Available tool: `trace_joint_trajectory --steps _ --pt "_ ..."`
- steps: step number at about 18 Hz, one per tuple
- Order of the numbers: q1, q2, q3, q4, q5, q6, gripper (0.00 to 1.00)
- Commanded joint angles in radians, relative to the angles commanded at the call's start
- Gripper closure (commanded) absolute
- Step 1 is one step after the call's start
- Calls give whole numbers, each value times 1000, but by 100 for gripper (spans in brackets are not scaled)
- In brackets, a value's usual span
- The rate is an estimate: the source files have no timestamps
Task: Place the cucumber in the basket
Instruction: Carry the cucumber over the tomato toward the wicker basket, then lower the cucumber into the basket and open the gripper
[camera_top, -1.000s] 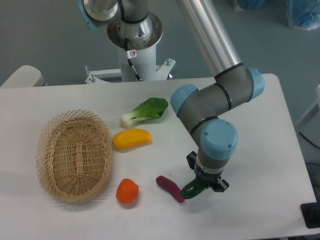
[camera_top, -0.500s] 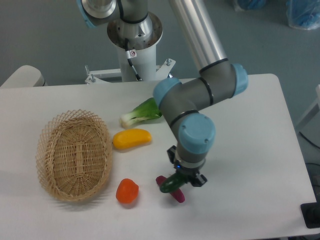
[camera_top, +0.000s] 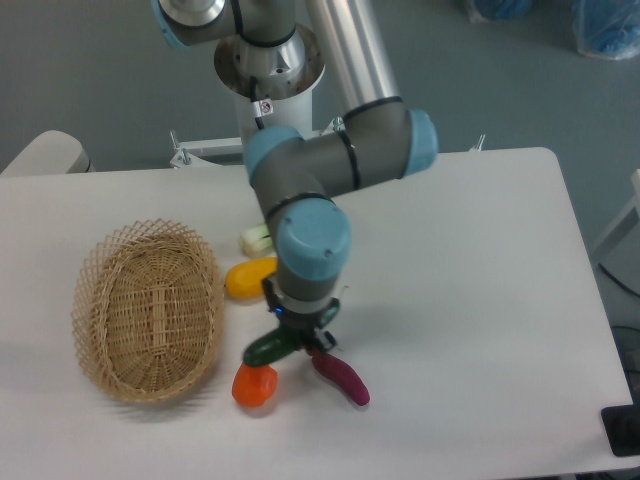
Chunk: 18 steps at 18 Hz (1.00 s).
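Observation:
The dark green cucumber (camera_top: 269, 347) hangs in my gripper (camera_top: 297, 338), which is shut on it and holds it above the table, just over the orange vegetable (camera_top: 254, 385). The cucumber sticks out to the left of the fingers. The oval woven basket (camera_top: 148, 308) sits on the table's left part, empty, with its right rim a short way left of the cucumber's tip. My arm's wrist (camera_top: 311, 250) stands above the gripper and hides part of the table behind it.
A yellow vegetable (camera_top: 245, 278) lies right of the basket, partly behind my wrist. The bok choy's white stem (camera_top: 256, 238) peeks out behind the arm. A purple eggplant-like piece (camera_top: 342, 377) lies right of the gripper. The robot base (camera_top: 268, 70) stands at the back.
My gripper has carried the cucumber leftward, from right of the purple piece to over the orange vegetable, closer to the basket. The arm now covers the bok choy's leaves.

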<state>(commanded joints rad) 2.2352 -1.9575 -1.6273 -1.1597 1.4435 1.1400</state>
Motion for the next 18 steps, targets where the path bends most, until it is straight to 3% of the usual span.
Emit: trace_joint_trajectory --steps 5,12,16,18 --pt "-121 20 -14 0 8 -230 89" --pt "-213 -52 6 8 37 -472 84" --pt "-229 -86 6 31 63 -503 72" --pt "-238 -89 7 32 64 -506 60"
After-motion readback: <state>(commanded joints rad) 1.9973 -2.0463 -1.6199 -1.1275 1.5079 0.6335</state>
